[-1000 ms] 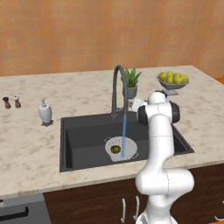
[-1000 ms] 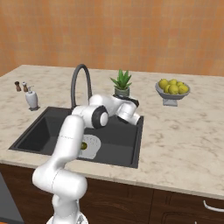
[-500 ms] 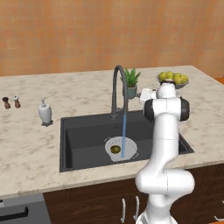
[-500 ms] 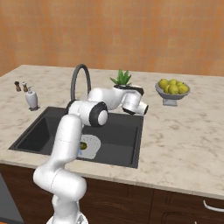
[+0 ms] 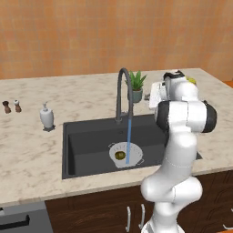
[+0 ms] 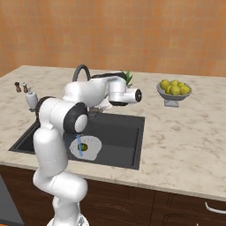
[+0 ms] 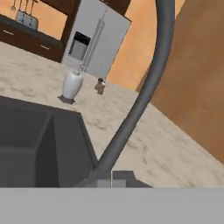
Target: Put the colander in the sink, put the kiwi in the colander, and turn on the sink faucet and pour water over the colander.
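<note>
Jaws now shut and empty, hand swung further right of sink faucet (image 5: 124,93), water running onto colander (image 5: 126,154).

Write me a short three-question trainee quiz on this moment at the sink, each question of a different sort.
1. True or false: the kiwi lies inside the colander.
2. Multiple choice: where does the stream of water from the sink faucet land? A) on the counter; B) in the colander; C) on the soap dispenser.
3. Fill in: the colander sits on the floor of the ___.

Key
1. True. The small brownish-green fruit shows in the white perforated bowl.
2. B. The blue stream drops from the spout into the colander.
3. sink.
</note>
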